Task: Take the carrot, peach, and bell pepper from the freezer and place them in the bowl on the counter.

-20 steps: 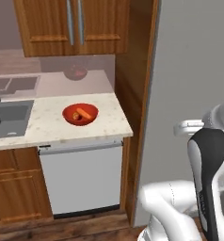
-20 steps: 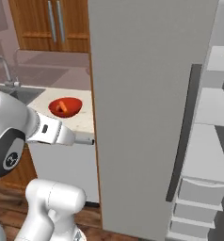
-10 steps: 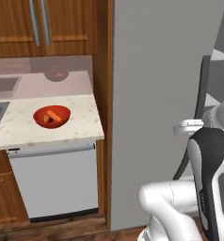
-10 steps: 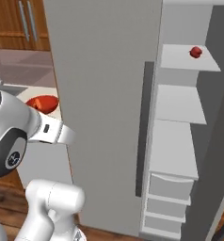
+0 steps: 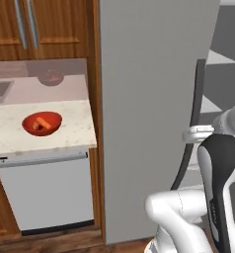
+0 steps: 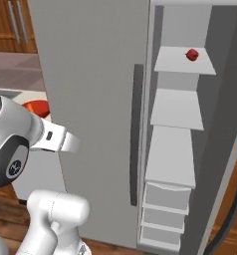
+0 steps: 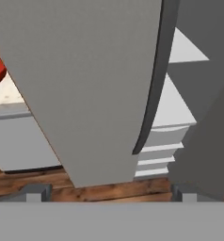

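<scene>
Claw (image 7: pixel 107 200) spread wide, empty, facing freezer (image 6: pixel 95 89) door edge. Bell pepper (image 6: pixel 192 54) on high shelf, above and right of claw. Bowl (image 5: pixel 42 123) on counter (image 5: pixel 65 136), leftward.

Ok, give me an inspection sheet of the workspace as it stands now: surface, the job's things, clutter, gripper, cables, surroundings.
Surface: beige counter left of the freezer, carrying the bowl.
Job's things: red bowl holds the carrot and another small orange piece, likely the peach. Bell pepper sits on an upper freezer shelf. Freezer door stands open.
Clutter: nothing seen.
Gripper: gripper faces the freezer door's edge, jaws wide apart, nothing between them.
Cables: none seen.
Surroundings: wooden cabinets above the counter, a white appliance front below it, wood floor.
</scene>
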Controlling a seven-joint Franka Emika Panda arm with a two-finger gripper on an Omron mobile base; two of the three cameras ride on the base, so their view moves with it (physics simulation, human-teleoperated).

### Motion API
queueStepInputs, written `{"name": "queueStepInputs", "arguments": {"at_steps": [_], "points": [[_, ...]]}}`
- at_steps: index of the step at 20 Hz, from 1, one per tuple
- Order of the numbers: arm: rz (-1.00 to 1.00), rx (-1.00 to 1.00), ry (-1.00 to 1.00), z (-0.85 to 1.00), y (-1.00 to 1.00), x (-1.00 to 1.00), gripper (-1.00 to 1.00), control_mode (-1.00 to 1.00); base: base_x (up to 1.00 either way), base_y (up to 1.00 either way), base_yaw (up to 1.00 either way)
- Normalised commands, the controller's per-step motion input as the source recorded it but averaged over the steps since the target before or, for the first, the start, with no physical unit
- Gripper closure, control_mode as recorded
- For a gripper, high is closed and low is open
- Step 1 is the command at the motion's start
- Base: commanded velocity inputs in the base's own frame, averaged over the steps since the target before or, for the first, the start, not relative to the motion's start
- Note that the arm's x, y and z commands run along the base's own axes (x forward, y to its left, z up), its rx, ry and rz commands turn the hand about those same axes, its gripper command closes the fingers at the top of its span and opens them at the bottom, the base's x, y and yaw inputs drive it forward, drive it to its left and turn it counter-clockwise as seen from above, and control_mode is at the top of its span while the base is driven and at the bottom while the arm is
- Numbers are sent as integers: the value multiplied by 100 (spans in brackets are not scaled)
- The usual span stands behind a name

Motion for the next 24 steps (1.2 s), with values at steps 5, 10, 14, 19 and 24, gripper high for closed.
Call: {"name": "queueStepInputs", "arguments": {"at_steps": [5, 10, 14, 19, 24], "points": [[0, 0, 0, 0, 0, 0, -100, 100, 12, -42, 0], [0, 0, 0, 0, 0, 0, -100, 100, 4, -53, 0], [0, 0, 0, 0, 0, 0, -100, 100, 12, -52, 0], [0, 0, 0, 0, 0, 0, -100, 100, 26, -35, 1], [0, 0, 0, 0, 0, 0, -100, 100, 36, -39, 1]]}}
